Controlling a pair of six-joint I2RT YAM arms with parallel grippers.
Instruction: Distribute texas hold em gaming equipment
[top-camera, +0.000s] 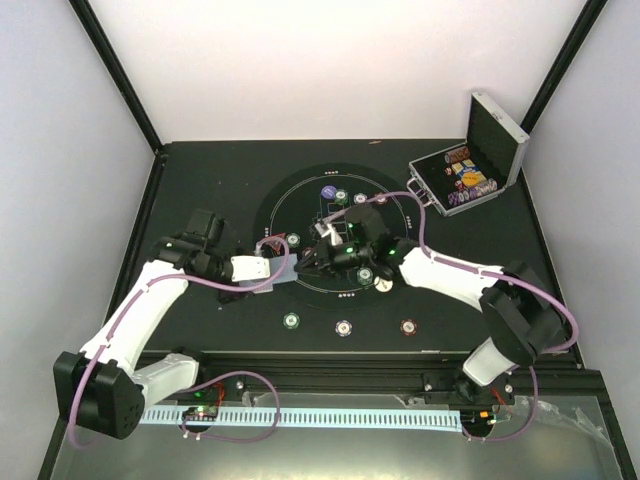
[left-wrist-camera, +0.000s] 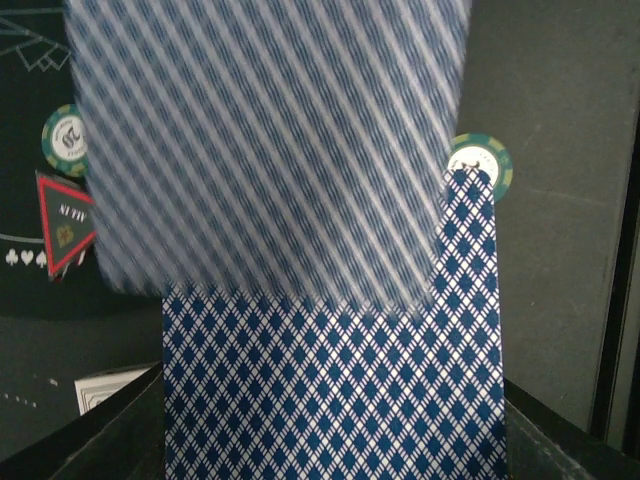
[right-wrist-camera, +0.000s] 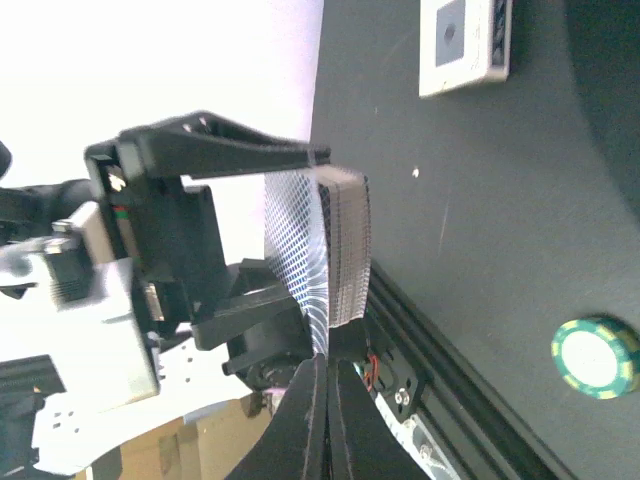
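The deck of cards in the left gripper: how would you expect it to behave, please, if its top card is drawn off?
The deck of cards is a thick stack clamped by the left gripper, so probably stiff as a block. Its top card, blurred and offset, is thin, likely floppy and slippery. Neighbouring cards might slide out with it.

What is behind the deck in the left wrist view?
Right of the deck, a green chip peeks out, partly covered; left, a red triangle marker. Whatever lies directly behind is hidden.
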